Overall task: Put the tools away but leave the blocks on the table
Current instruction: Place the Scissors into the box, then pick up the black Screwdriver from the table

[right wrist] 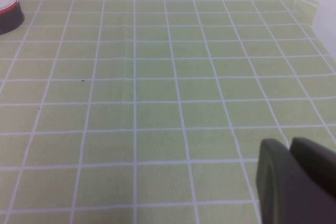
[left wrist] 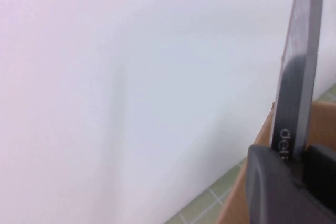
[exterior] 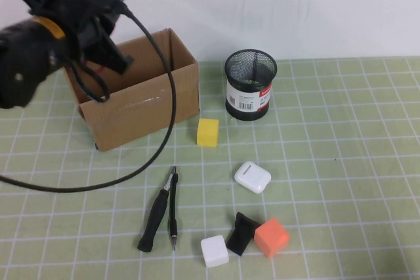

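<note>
1. The worktop (exterior: 341,162) is the big thing here, pale green squares with white grid lines, and everything sits on it.
2. The left arm is raised at the far left, over an open cardboard box (exterior: 141,106). The left gripper (exterior: 108,14) hangs above the box opening with its fingers (left wrist: 270,192) clamped on the steel blade of the scissors (left wrist: 299,77), blade sticking up toward the wall. You can see that blade tip poking out in the high view too.
3. The black mesh pen cup (exterior: 250,84) with a white label stands right of the box, at the far side.
4. The right gripper (right wrist: 296,182) only shows up in its own wrist view, low over bare green squares well apart from the pen cup. Its fingers look pressed together with nothing between them.
5. The black-handled screwdriver (exterior: 157,213) lies near-left of centre, and the thin black rod (exterior: 173,211) lies right alongside it, touching or nearly so.
6. A white rounded case (exterior: 252,177) sits about mid-worktop.
7. The yellow block (exterior: 207,132) is just near the box's right corner.
8. The orange block (exterior: 272,237) and the white block (exterior: 214,251) are at the near edge, with a small black object (exterior: 241,233) wedged between them.
</note>
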Robot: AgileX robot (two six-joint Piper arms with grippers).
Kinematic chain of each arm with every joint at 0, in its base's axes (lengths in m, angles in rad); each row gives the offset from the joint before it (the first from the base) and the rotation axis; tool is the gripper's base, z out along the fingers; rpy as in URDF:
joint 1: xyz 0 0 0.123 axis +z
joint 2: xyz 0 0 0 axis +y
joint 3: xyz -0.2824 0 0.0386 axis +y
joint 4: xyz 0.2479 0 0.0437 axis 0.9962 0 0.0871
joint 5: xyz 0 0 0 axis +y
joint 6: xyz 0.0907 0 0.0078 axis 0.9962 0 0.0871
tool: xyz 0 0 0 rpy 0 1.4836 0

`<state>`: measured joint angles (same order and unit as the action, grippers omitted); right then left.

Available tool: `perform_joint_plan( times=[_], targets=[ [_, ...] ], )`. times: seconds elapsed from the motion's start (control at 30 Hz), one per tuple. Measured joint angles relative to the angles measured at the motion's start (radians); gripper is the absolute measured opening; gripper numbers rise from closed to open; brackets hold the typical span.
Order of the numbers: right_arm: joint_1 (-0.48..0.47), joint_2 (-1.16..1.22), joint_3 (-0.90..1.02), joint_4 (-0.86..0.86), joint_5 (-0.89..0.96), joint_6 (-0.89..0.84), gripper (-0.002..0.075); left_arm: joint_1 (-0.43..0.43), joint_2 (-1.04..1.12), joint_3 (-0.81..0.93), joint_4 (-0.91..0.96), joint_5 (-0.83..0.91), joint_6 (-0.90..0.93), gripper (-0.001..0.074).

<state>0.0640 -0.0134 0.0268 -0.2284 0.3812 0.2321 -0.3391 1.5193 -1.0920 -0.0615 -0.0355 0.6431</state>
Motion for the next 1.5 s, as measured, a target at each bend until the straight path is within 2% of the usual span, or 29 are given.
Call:
perform_joint_plan(
  times=[0.3,0.4,0.63,0.93,1.1,1.37,1.5],
  targets=[
    [0.0,0.0,0.0,0.0,0.0,0.0,-0.0007,0.0,0.14,0.0,0.0,-0.014,-0.021,0.0086],
    [0.0,0.0,0.0,0.0,0.0,0.0,-0.0007,0.0,0.15,0.0,0.0,-0.014,-0.021,0.011],
    [0.0,0.0,0.0,0.0,0.0,0.0,-0.0007,0.0,0.15,0.0,0.0,-0.018,-0.021,0.022],
    [0.0,0.0,0.0,0.0,0.0,0.0,-0.0007,0.0,0.056,0.0,-0.014,0.082,-0.069,0.0235],
    [0.0,0.0,0.0,0.0,0.0,0.0,-0.0007,0.0,-0.085,0.0,-0.019,0.215,-0.22,0.0235],
    [0.0,0.0,0.0,0.0,0.0,0.0,-0.0007,0.0,-0.2,-0.004,-0.023,0.693,-0.433,0.0235],
    [0.0,0.0,0.0,0.0,0.0,0.0,-0.0007,0.0,-0.199,-0.004,-0.109,0.882,-0.464,0.0235]
  ],
)
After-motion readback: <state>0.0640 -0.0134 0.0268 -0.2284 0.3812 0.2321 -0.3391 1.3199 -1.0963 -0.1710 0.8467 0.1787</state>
